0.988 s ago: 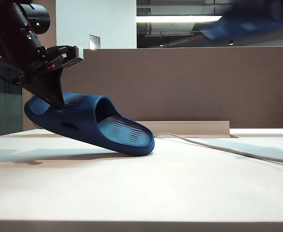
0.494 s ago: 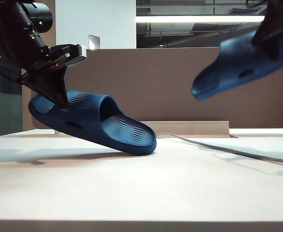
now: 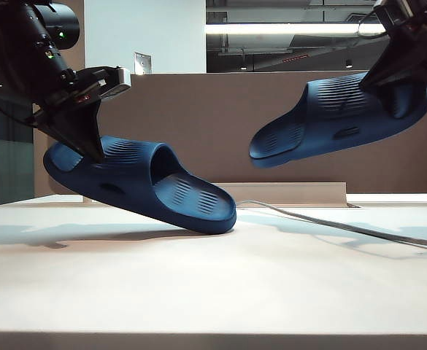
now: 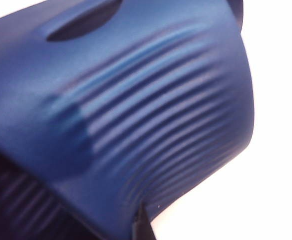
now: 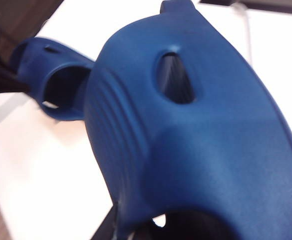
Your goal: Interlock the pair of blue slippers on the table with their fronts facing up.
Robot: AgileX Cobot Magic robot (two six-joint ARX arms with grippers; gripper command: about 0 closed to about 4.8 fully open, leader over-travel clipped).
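Two dark blue slippers are in view over the white table. One slipper leans with its heel end on the table and its other end lifted. My left gripper is shut on its raised ribbed strap, and one dark fingertip shows at the strap's edge. The other slipper hangs in the air at the upper right, heel pointing left and slightly down. My right gripper is shut on its strap. The first slipper shows beyond it in the right wrist view.
A brown-grey partition runs behind the table. A low beige strip lies at its foot. A grey cable trails across the table's right side. The left arm's dark body stands at the far left.
My right gripper has carried its slipper down and leftward into full view, levelling it out. The left gripper and its slipper have barely shifted.
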